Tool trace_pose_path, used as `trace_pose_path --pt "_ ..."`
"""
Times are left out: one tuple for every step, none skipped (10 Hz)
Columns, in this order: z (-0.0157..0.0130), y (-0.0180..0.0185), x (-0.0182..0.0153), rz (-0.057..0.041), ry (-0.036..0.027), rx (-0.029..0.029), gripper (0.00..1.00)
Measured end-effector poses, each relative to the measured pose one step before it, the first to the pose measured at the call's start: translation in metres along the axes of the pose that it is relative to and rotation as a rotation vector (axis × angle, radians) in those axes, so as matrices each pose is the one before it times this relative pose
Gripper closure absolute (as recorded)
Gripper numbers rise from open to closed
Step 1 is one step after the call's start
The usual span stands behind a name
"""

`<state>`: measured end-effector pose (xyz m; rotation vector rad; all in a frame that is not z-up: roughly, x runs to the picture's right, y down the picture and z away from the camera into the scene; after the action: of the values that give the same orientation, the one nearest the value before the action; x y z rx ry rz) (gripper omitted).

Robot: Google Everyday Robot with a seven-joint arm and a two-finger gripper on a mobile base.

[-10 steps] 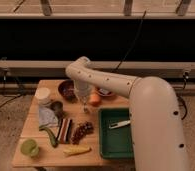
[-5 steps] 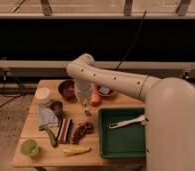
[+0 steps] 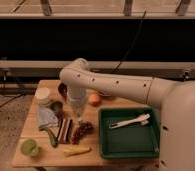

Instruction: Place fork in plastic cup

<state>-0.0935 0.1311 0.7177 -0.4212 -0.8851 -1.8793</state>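
Note:
My gripper (image 3: 78, 116) hangs at the end of the white arm, pointing down over the middle of the wooden table (image 3: 98, 157). It is just behind the grape bunch (image 3: 82, 131) and a dark striped item (image 3: 65, 129), and it is shut. The fork is hidden; nothing shows in the fingers. The plastic cup (image 3: 29, 147), small and yellow-green, stands at the table's front left corner, well left of and nearer than the gripper.
A green tray (image 3: 128, 142) at the right holds a cream-white utensil (image 3: 130, 121). An orange (image 3: 94, 99), a white round container (image 3: 42, 95), a small dark cup (image 3: 56, 106), a pale cloth (image 3: 46, 116), a green vegetable (image 3: 51, 136) and a yellow piece (image 3: 76, 150) share the table.
The gripper has moved left and toward the table's front, from beside the orange to just behind the grapes. The forearm has swung off the tray.

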Motion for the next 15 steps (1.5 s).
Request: trace_pose_path --pt "-0.00102 -0.00079 -0.0019 -0.00444 -0.00141 0.00551 1.0" --pt "-0.00014 0.0002 0.00007 0.00021 0.00012 -0.00062 1.0" --pt "0.00024 -0.0015 0.00044 -0.00299 -0.00079 -0.0002 1.0" --pt "-0.00009 0.00014 -0.00001 0.0003 -0.00001 -0.00014 1.0" --pt "0.00003 -0.00003 -0.00003 -0.0001 -0.00019 -0.0001 1.0" --pt "0.0001 0.00002 0.00007 -0.00013 0.0003 0.00001 1.0" --pt "0.00056 0.00095 -0.00061 -0.00061 0.00042 0.00004 1.0" --pt "0.0007 -0.00242 0.00019 -0.01423 0.01733 0.01316 1.0" --pt "0.00144 -0.00514 0.00148 -0.01726 0.02274 0.01874 1.0" --pt "0.00323 -0.01272 0.00529 -0.02631 0.02307 0.0238 1.0" --pt "0.00407 -0.01503 0.00733 -0.02508 0.02095 0.02341 1.0" --pt "0.00661 -0.01997 0.01065 -0.03038 0.02087 0.02712 1.0" --pt "0.00742 -0.01995 0.01182 -0.0295 0.01901 0.02647 1.0" --pt "0.01071 -0.02515 0.01489 -0.03974 0.02236 0.0376 1.0" --pt "0.0094 -0.01982 0.01153 -0.03874 0.0211 0.03697 1.0"
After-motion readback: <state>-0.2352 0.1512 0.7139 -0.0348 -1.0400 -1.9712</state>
